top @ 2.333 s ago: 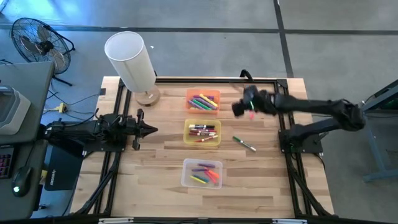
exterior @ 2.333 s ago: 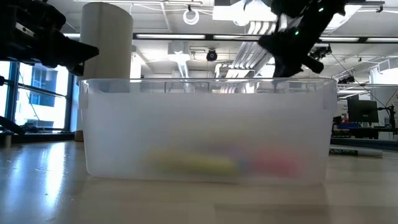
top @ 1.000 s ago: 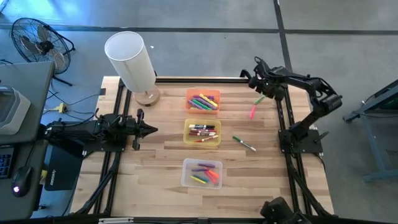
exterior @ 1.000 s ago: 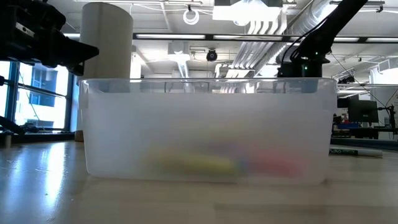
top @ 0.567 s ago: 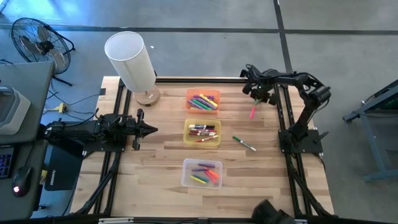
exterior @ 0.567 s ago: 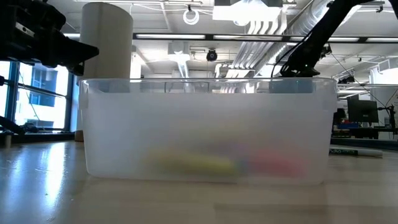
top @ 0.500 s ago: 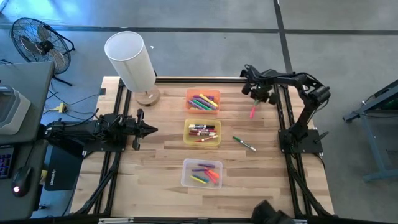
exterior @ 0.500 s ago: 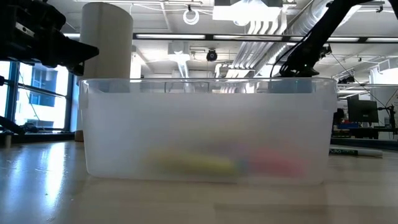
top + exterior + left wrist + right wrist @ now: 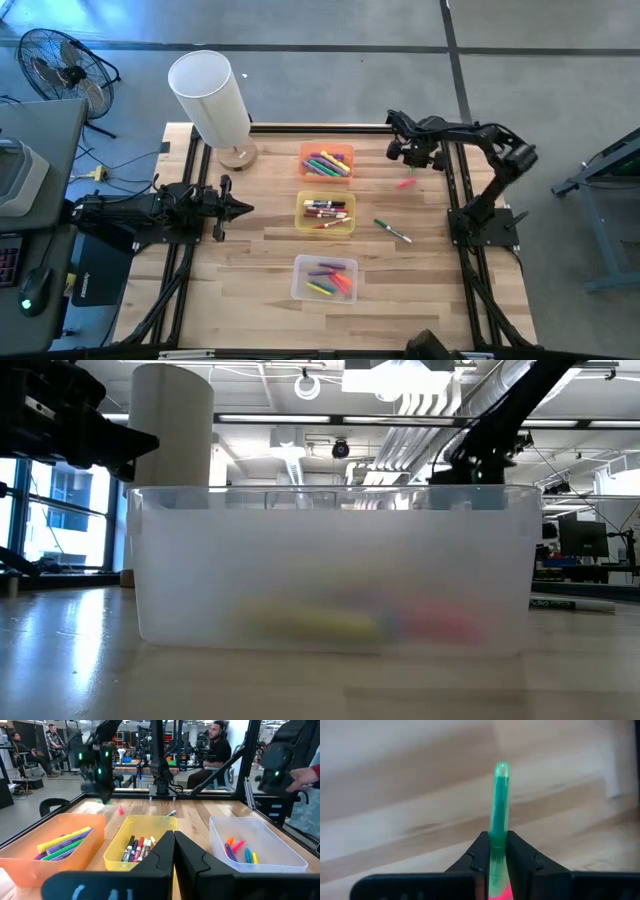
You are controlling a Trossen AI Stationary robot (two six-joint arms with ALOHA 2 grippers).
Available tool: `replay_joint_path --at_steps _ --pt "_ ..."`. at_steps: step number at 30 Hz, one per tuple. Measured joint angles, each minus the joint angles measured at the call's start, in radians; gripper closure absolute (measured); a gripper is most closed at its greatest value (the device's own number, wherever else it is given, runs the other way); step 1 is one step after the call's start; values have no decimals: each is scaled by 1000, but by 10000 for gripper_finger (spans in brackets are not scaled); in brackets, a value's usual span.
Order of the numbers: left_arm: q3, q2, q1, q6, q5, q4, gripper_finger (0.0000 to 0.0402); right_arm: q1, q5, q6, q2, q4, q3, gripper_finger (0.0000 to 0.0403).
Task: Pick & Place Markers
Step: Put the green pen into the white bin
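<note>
pink-and-green marker (image 9: 499, 810) clamped in right gripper (image 9: 493, 851), long axis fwd past fingertips.

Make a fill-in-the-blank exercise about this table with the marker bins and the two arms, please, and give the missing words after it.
1. The right tool is shut on a marker whose cap is ____.
2. Of the three bins in a row, the yellow bin stands between the orange bin and the ____ bin.
3. A green-and-white marker lies on the bare table, beside the ____ bin.
4. The left tool waits with its fingers ____.

Missing words: green; clear; yellow; shut
</note>
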Motion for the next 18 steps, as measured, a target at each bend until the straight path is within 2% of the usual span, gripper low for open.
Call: replay_joint_path --at_steps 4,9,14,18 --pt "0 0 0 0 0 0 401 37 99 -23 -135 -52 6 373" --pt "0 0 0 0 0 0 401 152 183 -64 -345 -81 6 369" --pt "0 0 0 0 0 0 401 358 206 -148 -521 -25 7 373" --pt "0 0 0 0 0 0 401 574 251 -253 -582 116 9 373"
